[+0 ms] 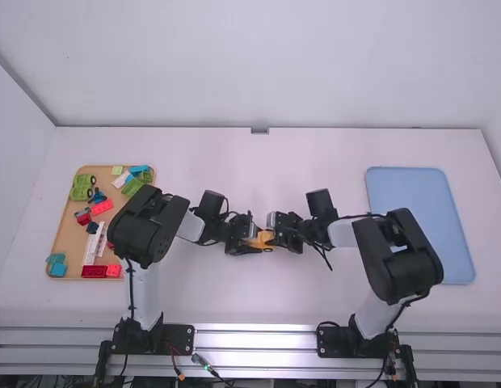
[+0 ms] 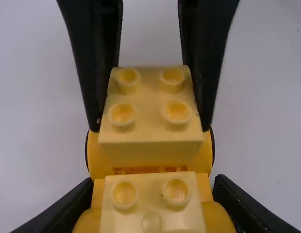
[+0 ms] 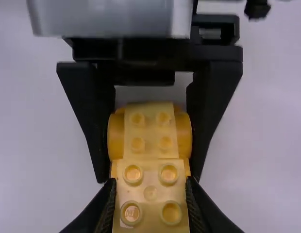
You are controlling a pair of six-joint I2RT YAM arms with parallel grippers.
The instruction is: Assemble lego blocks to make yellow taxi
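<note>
On your white rectangular counter point(image 1: 226, 299), you had the tan rectangular tray point(image 1: 67, 234) at left, the blue rectangular tray point(image 1: 416, 226) at right, and the yellow plastic-block vehicle point(image 1: 266, 239) between them. Green wheeled plastic blocks point(image 1: 81, 188) lay in the left tray's far-left corner.

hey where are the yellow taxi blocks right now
In the high view, the yellow blocks are mid-table, between the left claw and the right claw, left of the blue tray.
</note>
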